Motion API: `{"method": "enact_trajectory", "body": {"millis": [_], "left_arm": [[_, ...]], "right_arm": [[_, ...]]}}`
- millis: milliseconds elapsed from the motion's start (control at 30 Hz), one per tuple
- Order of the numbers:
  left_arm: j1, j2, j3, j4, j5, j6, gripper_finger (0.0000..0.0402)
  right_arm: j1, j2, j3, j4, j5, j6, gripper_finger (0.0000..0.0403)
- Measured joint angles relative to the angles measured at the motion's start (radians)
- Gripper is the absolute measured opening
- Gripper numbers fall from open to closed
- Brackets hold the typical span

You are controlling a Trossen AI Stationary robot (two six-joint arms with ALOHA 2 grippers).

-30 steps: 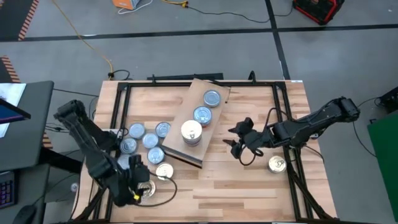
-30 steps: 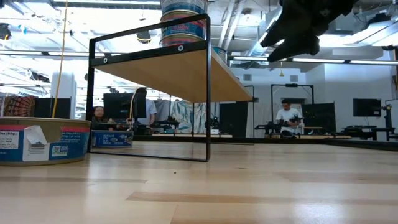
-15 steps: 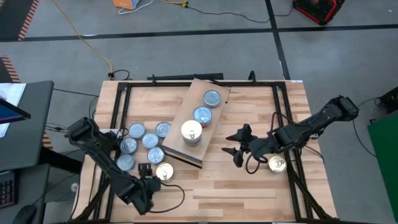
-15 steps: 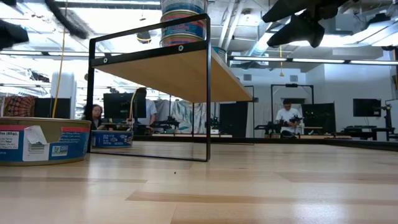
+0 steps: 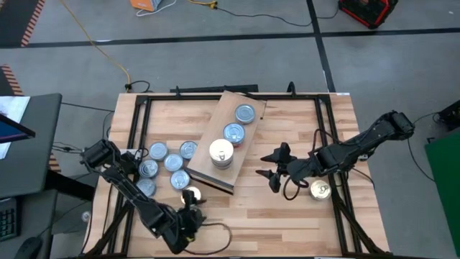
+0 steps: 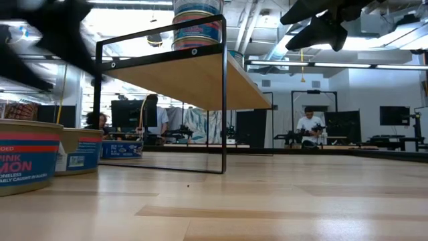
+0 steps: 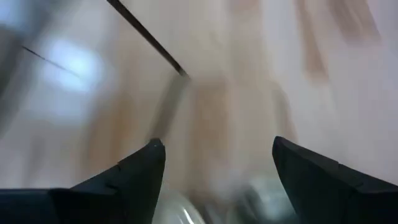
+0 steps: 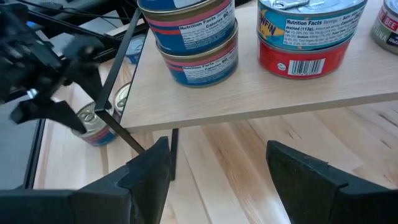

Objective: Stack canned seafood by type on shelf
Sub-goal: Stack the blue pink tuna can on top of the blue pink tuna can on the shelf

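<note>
The shelf point(image 5: 215, 162) stands slantwise mid-table on a black wire frame. Its board carries two blue-grey-topped tins point(image 5: 245, 113) point(image 5: 234, 133) and a pale-lidded stack of two point(image 8: 186, 43). Several blue-grey tins point(image 5: 173, 162) and a gold-lidded tin point(image 5: 190, 196) rest on the table left of it; another gold-lidded tin point(image 5: 320, 190) sits at the right. My left gripper point(image 5: 188, 214) is low at the near left, beside the gold-lidded tin, fingers open point(image 7: 216, 144). My right gripper point(image 5: 270, 170) hovers open, right of the shelf point(image 8: 217, 146). My left gripper has a blurred silvery tin rim point(image 7: 186, 211) low between its spread fingers. I cannot tell whether the fingers touch it. In the low view the nearest tin point(image 6: 27, 157) stands flat on the table under the arm's blur.
The table's black frame rails point(image 5: 136, 137) point(image 5: 332, 144) run along both sides. The shelf's wire leg point(image 6: 223, 100) stands on the table. Bare wood lies between the shelf and the right-hand tin. People sit in the room beyond point(image 6: 311, 124).
My left arm has swung down and toward the table's near edge and right, rolling its wrist, and its gripper now sits low by the gold-lidded tin. In the low view a second, nearer tin has come in at the left. My right gripper has kept nearly still.
</note>
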Motion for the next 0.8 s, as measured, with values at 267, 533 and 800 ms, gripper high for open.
{"method": "enact_trajectory", "body": {"millis": [267, 533, 800], "left_arm": [[-0.015, -0.111, 0.017, 0.081, 0.122, 0.104, 0.0290], [0.006, -0.109, 0.018, -0.267, 0.503, -0.208, 0.0290], [-0.008, -0.023, 0.017, -0.306, 0.456, -0.035, 0.0290]], "right_arm": [[0.008, 0.000, 0.000, -0.007, -0.001, -0.018, 0.0285], [0.011, 0.000, 0.000, -0.009, -0.001, -0.017, 0.0285], [0.012, 0.000, 0.000, -0.008, -0.001, -0.019, 0.0285]]}}
